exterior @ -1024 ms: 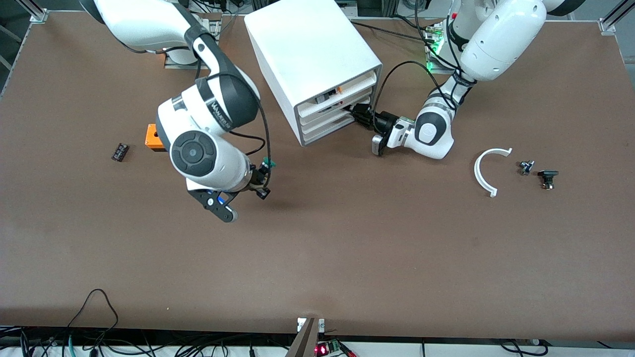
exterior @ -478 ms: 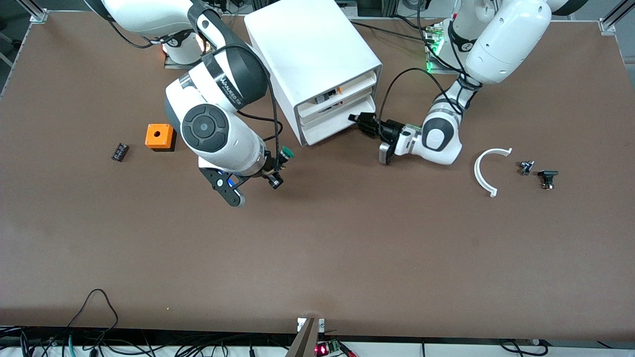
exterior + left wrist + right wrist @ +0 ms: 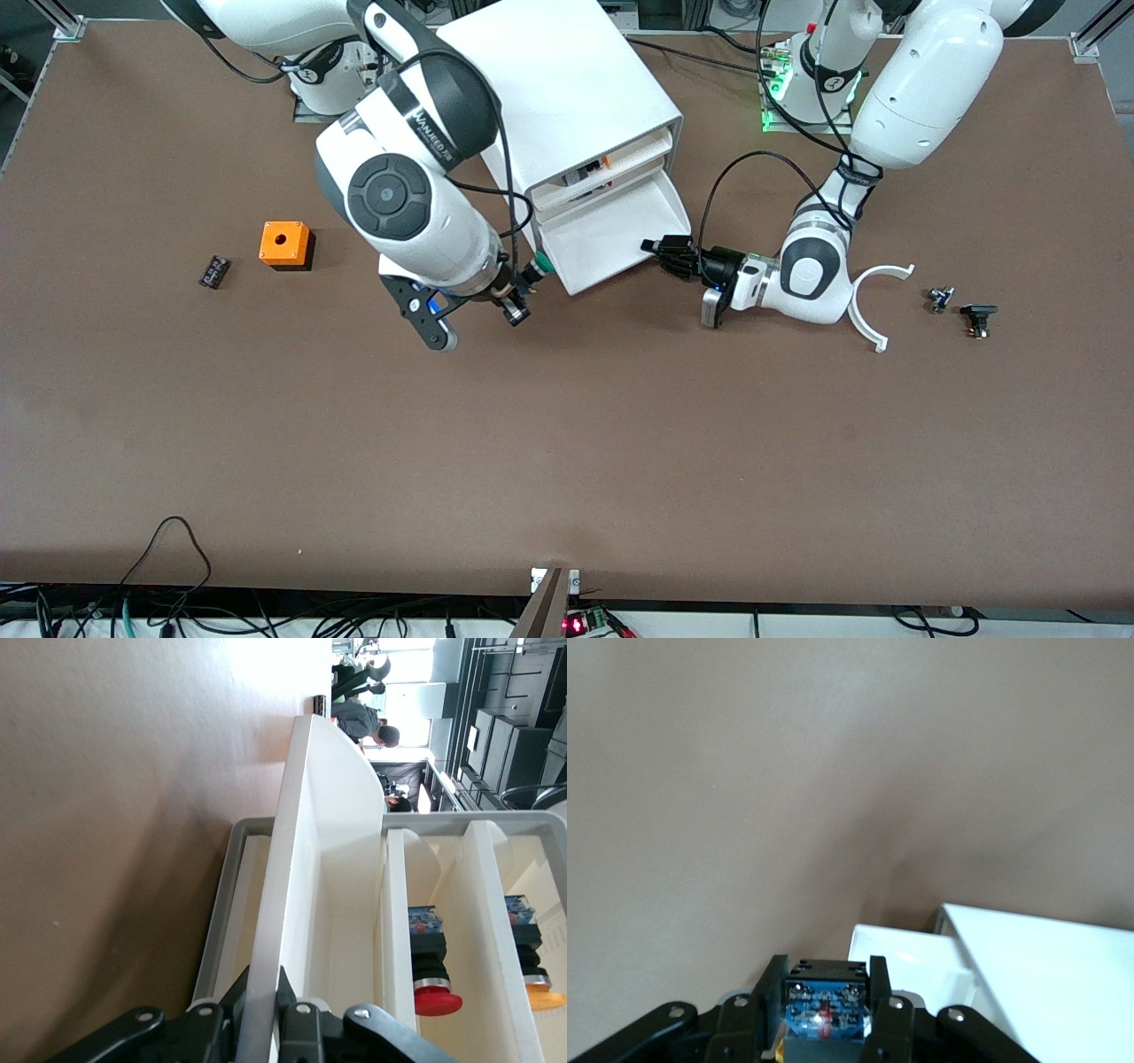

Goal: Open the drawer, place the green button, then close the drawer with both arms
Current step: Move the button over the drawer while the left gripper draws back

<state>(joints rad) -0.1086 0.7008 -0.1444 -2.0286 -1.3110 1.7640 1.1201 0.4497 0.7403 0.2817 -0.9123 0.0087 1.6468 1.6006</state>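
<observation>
Two end effectors were at work. My right end effector (image 3: 524, 292) hung over the table (image 3: 620, 461) just beside the drawer's front corner, clamped on the button (image 3: 824, 1010), green cap toward the drawer (image 3: 611, 235). My left end effector (image 3: 663, 252) pinched the drawer's front edge at its other corner. That drawer stood pulled out of the cabinet (image 3: 549, 80).
</observation>
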